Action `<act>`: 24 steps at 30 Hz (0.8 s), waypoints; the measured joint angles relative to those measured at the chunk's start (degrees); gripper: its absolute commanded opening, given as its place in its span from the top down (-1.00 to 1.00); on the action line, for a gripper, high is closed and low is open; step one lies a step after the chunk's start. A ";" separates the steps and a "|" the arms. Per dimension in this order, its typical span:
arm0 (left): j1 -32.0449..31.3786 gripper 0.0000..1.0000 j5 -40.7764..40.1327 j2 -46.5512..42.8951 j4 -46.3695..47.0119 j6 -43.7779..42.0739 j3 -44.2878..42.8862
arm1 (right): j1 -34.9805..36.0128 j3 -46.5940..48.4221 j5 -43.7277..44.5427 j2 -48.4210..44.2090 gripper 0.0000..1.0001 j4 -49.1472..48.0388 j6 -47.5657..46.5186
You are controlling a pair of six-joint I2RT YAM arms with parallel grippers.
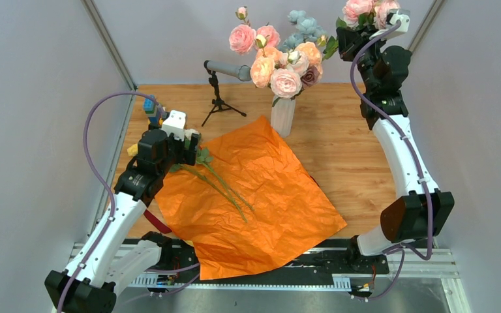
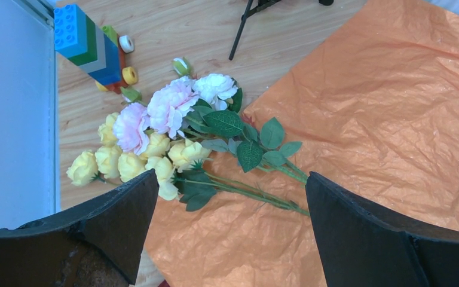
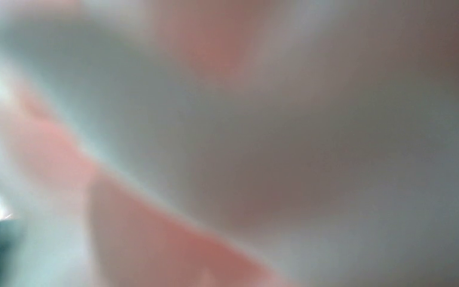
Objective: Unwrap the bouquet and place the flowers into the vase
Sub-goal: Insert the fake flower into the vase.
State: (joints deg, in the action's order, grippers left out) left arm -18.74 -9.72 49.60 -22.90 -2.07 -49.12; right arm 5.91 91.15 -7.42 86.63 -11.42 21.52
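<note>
Left gripper (image 2: 232, 179) spread wide above loose flowers (image 2: 167, 131) lying at left edge of paper (image 1: 267, 195), right gripper (image 1: 359, 26) raised high, clamped on pink roses (image 1: 357, 9), vase (image 1: 282, 116) upright just behind paper, holding blooms (image 1: 286, 83)

Bright, even light, soft shadows; right wrist view wholly blurred (pink-white smears), the others sharp.
</note>
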 measured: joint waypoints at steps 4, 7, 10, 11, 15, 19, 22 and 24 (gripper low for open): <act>0.00 -1.00 0.20 0.00 0.02 0.00 0.00 | 0.20 0.11 -1.25 0.63 1.00 -0.26 -1.09; 0.00 -1.00 0.20 0.00 0.02 0.00 0.02 | 0.76 0.50 -1.42 1.07 1.00 -0.42 -2.34; 0.00 -1.00 0.22 0.00 0.02 0.00 0.02 | 1.60 0.68 -1.75 1.51 1.00 -0.37 -3.58; 0.00 -1.00 0.24 0.00 0.02 0.00 0.02 | 1.77 0.68 -1.79 1.66 1.00 -0.35 -3.85; 0.00 -1.00 0.44 0.00 0.02 0.00 0.02 | 2.40 0.68 -2.21 2.54 1.00 -0.09 -5.16; 0.00 -1.00 0.63 0.00 0.02 0.00 0.02 | 2.67 0.68 -2.36 3.54 1.00 0.17 -5.79; 0.00 -1.00 0.63 0.00 0.02 0.00 0.02 | 2.71 0.68 -2.62 4.28 1.00 0.28 -6.23; 0.00 -1.00 0.66 0.00 0.02 0.00 0.02 | 2.91 0.68 -2.84 4.70 1.00 0.48 -6.45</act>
State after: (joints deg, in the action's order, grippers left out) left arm -18.74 -9.06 49.60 -22.87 -2.07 -49.10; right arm 8.82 91.83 -10.26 91.33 -10.94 15.07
